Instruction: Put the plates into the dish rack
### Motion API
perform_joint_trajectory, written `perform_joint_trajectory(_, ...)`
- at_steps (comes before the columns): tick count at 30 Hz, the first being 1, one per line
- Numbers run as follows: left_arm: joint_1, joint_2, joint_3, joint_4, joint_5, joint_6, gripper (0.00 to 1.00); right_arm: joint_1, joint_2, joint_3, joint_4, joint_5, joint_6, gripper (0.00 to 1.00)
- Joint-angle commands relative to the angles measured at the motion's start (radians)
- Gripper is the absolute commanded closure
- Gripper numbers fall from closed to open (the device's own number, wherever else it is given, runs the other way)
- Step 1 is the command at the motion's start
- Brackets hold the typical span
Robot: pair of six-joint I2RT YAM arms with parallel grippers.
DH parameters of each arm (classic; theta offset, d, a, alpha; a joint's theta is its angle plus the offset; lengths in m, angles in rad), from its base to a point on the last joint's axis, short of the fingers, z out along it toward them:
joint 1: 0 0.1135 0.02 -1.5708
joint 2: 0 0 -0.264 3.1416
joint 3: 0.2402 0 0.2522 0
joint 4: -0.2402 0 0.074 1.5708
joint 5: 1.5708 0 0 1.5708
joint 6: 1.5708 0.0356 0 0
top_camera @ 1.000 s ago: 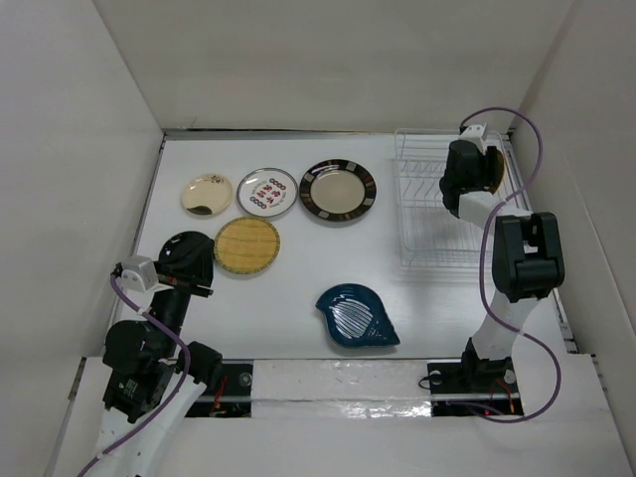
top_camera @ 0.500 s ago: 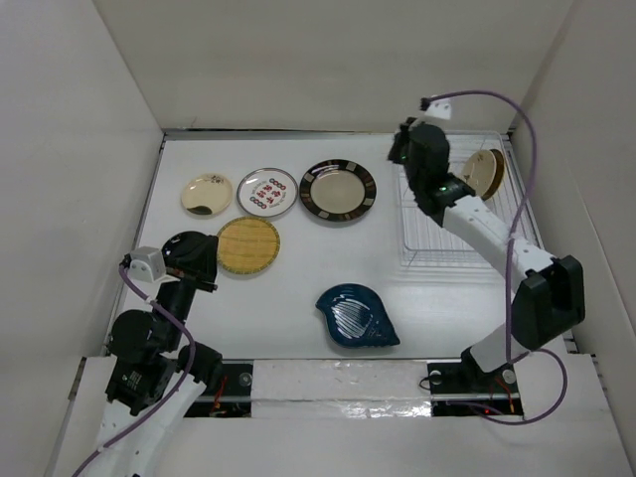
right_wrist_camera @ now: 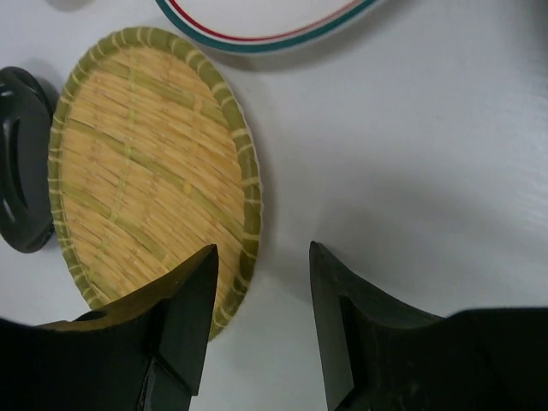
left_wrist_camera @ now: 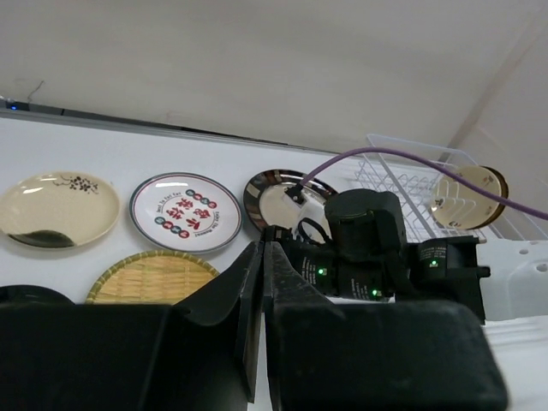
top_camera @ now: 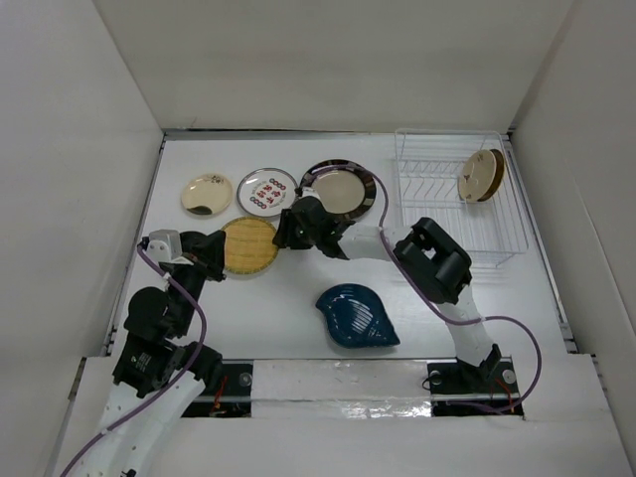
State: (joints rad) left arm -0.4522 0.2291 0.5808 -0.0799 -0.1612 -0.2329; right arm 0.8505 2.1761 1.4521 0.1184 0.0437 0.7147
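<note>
Rim pickup suits the woven yellow plate (right_wrist_camera: 145, 163), flat on the table (right_wrist_camera: 411, 128). The right gripper (right_wrist_camera: 261, 287) hovers at its edge, jaws half apart, empty; 1 finger must slip under the rim. The left gripper (left_wrist_camera: 262, 265), shut and empty, sits beside the opposite edge. The red-marked plate (top_camera: 266, 191) crowds close; the dish rack (top_camera: 437, 199), holding 2 plates, stands well apart.

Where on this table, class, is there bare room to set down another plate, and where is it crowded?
Bare table lies front left, between the woven yellow plate and the blue leaf plate, and in front of the dish rack. The back row of plates is crowded, with the right arm reaching over its edge.
</note>
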Motion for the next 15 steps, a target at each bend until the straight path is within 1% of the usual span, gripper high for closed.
perform_joint_trajectory(1,-0.005,0.029,0.011,0.037,-0.029,0.003,0.96,-0.021,0.017,0.099,0.058,-0.075,0.084,0.47)
perform_joint_trajectory(4,-0.005,0.047,0.011,0.039,-0.034,0.006,0.95,-0.021,0.045,0.105,0.056,-0.087,0.104,0.47)
perform_joint_trajectory(6,-0.005,0.056,0.011,0.039,-0.035,0.007,0.95,-0.021,0.063,0.094,0.088,-0.122,0.126,0.47)
perform_joint_trajectory(9,0.030,0.072,0.011,0.046,-0.011,0.006,0.94,-0.030,0.082,0.073,0.124,-0.156,0.150,0.48)
perform_joint_trajectory(15,0.030,0.092,0.011,0.055,0.000,0.010,0.93,-0.060,0.114,0.019,0.199,-0.217,0.212,0.51)
